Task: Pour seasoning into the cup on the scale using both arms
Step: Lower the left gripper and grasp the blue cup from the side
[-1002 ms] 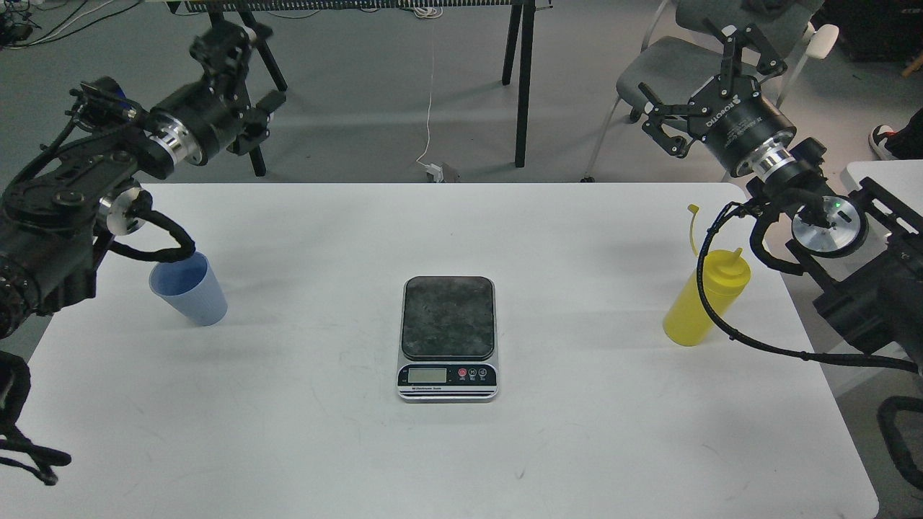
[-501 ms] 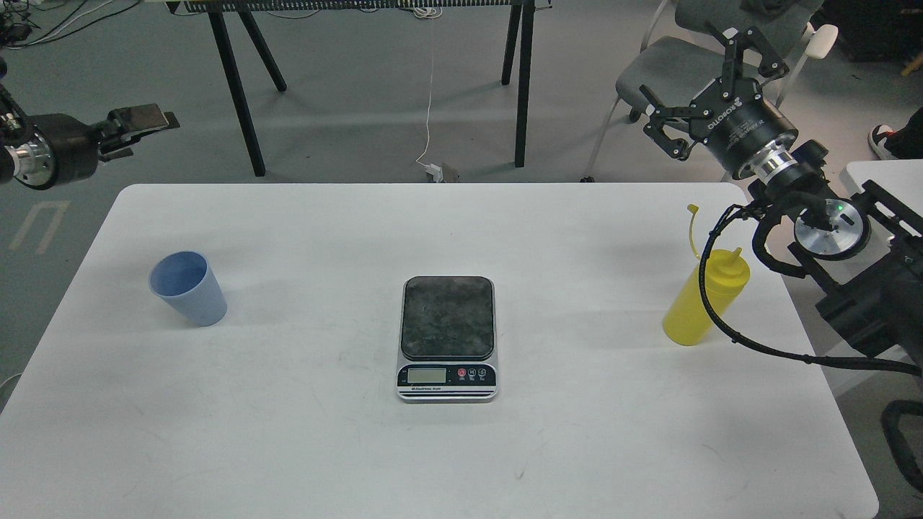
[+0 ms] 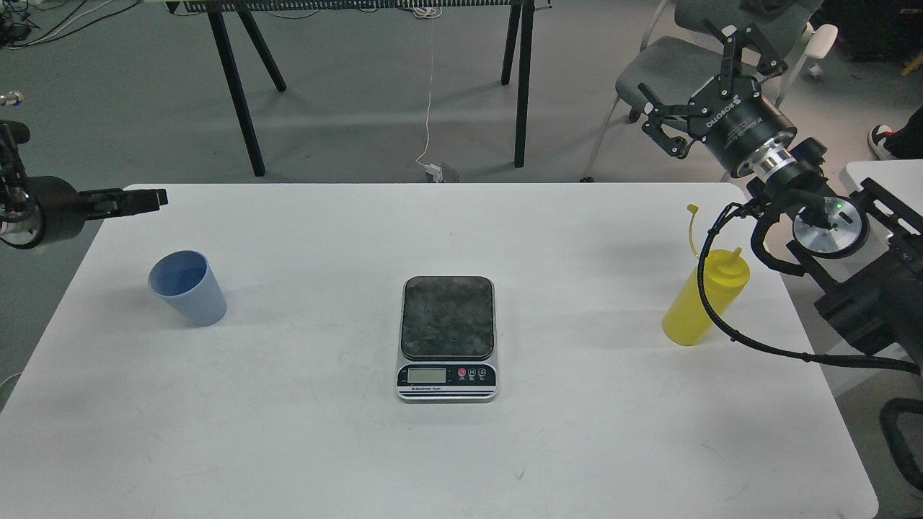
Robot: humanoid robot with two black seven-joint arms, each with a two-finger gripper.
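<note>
Seasoning bottle is standing upright well right of the scale, which is sitting mid-surface. Cup is resting well left of the scale. Right gripper is hovering beyond the bottle, jaws spread, empty. Left gripper is hanging beyond the cup; jaws unreadable.

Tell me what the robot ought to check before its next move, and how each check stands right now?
1. Scale plate bare, ready for the cup: ok.
2. Blue cup upright on the table, nothing on it: ok.
3. Yellow squeeze bottle upright, nozzle up: ok.
4. Left gripper open for the cup: cannot tell, seen edge-on.
5. Right gripper open above the bottle: ok.
6. Black cable clear of the bottle: not ok, it crosses in front.
</note>
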